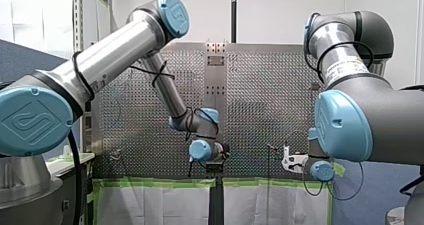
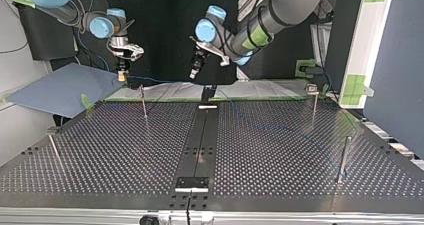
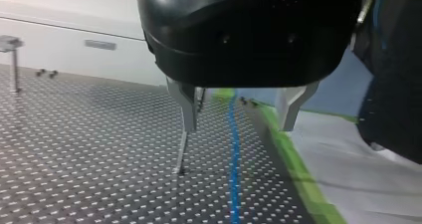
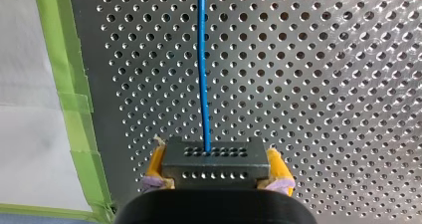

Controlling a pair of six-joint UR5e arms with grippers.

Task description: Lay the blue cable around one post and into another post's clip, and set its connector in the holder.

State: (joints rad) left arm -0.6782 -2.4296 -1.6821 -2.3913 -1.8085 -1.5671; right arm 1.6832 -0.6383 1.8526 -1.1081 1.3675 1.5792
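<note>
While the top view has my right tool (image 2: 121, 76) up by the table's (image 2: 280, 150) far edge, the left wrist view shows my left tool (image 3: 237, 129) spread wide above the blue cable (image 3: 234, 174) on the table, and yep, the right wrist view shows the connector (image 4: 215, 162) pinched in that right tool.

My left arm (image 1: 120, 47) and right arm (image 1: 372, 110): silver tubes, grey joints, light-blue embossed caps (image 1: 174, 15), black cables (image 1: 161, 76). My left end effector (image 3: 237, 127): glossy black housing, metal fingers (image 3: 188, 109). My right end effector (image 4: 216, 160): yellow pads (image 4: 156, 162).
</note>
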